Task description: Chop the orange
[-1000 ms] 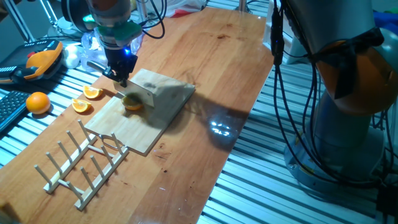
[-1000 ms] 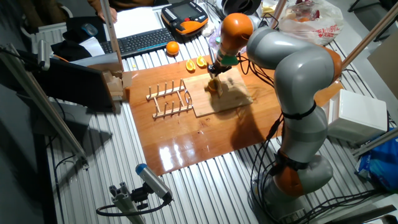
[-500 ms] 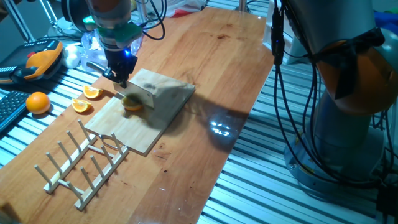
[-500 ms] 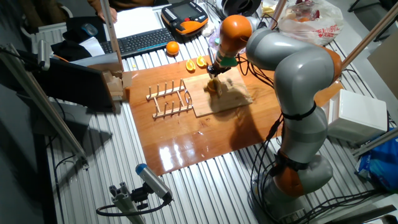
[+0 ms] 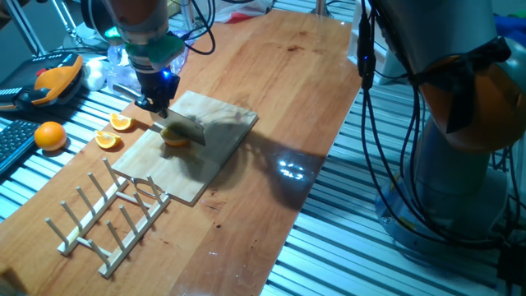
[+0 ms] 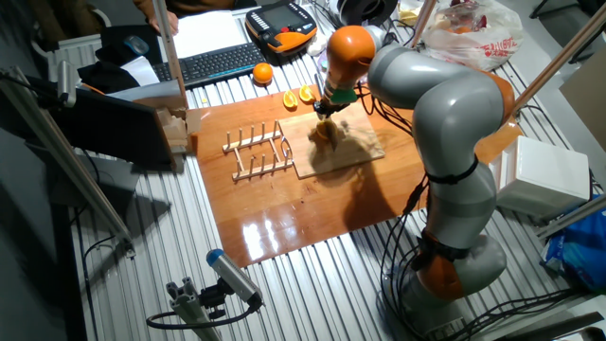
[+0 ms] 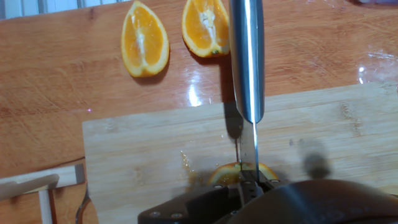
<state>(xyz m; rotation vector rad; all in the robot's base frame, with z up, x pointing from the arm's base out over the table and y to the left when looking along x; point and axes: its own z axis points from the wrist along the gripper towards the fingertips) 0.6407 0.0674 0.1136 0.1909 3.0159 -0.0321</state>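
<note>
Steel knife clamped in gripper over orange; wedges, rack nearby.

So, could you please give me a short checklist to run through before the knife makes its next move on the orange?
1. Knife held in the gripper: ok, the blade runs straight out from the hand.
2. Blade lined up over the orange: ok, in the hand view its edge meets the fruit near the middle.
3. Orange resting on the cutting board: ok.
4. Orange cut right through: cannot tell, the hand hides most of it.
5. The two cut wedges away from the blade's path: ok, they lie on the table beyond the board.
6. Dish rack away from the board: no, it sits right by the board's edge in the fixed views.
</note>
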